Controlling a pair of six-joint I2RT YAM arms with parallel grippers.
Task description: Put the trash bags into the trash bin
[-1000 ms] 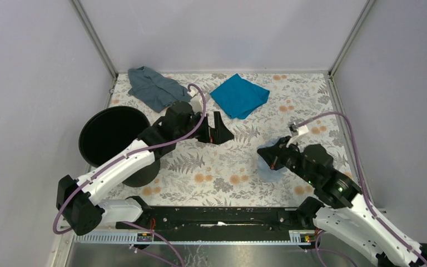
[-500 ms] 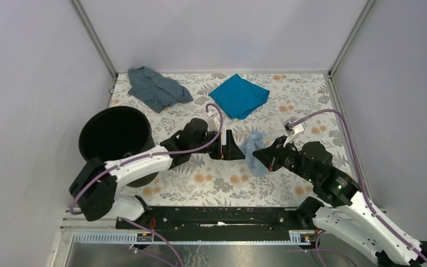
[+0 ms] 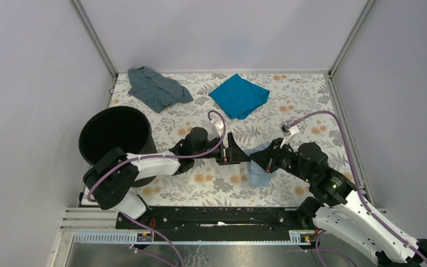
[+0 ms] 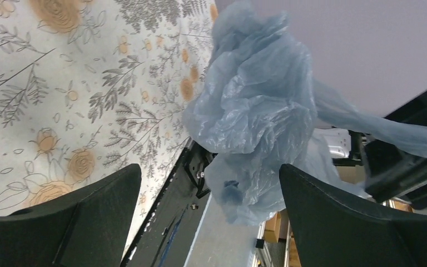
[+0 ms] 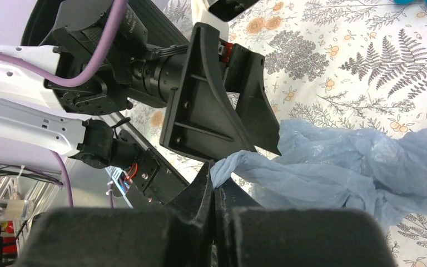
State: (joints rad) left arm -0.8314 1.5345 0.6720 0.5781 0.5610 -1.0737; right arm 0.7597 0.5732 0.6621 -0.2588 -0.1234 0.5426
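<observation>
The trash bag [image 3: 259,170], a crumpled pale blue film, hangs above the floral table near the middle. My right gripper [image 3: 254,161] is shut on a twisted corner of it; the right wrist view shows that corner pinched at the gripper [image 5: 214,181], the rest of the bag [image 5: 361,167] trailing right. My left gripper [image 3: 240,151] is open and points right at the bag. In the left wrist view the bag [image 4: 256,111] hangs just ahead of the wide gripper [image 4: 208,169], its lower fold level with the fingertips. The black trash bin [image 3: 111,109] stands upright at the left.
A dull grey-blue cloth [image 3: 155,88] lies at the back left and a bright teal cloth [image 3: 239,95] at the back middle. The black base rail [image 3: 217,214] runs along the near edge. Grey enclosure walls close in on three sides.
My left arm has moved down, toward the front and a little right to the bag, staying open. My right gripper has barely moved, staying shut on the bag.
</observation>
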